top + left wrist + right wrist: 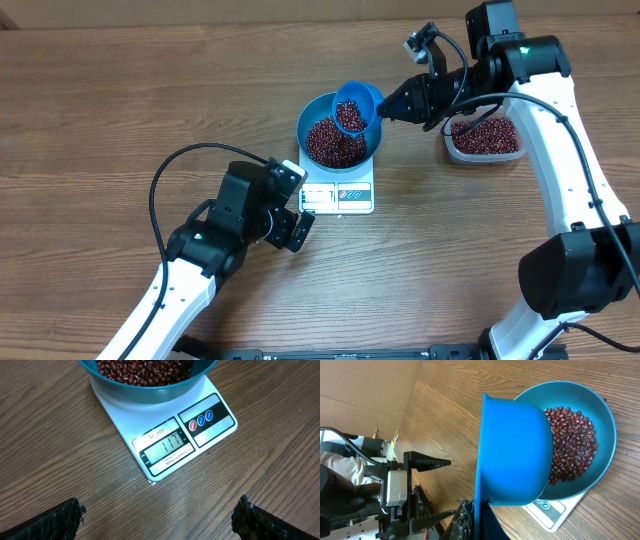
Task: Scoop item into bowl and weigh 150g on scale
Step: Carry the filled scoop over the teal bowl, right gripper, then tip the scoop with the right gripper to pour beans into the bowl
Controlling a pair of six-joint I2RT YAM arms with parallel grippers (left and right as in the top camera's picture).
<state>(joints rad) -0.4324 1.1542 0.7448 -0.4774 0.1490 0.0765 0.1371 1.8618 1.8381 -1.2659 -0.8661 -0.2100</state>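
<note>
On scale (125, 425), marked SF-400 and reading 117: blue bowl (304, 122) of beans (330, 148). Above it, tilted scoop (366, 95) clamped in right end effector (392, 103); left end effector (158, 515) spread wide, empty

The left wrist view's top edge cuts off most of the bowl (150, 394); only the fingertips (52, 522) of the left gripper (160, 522) show below. In the right wrist view the bowl covers most of the scale (552, 510). Overhead, its display (322, 198) is too small to read.
</note>
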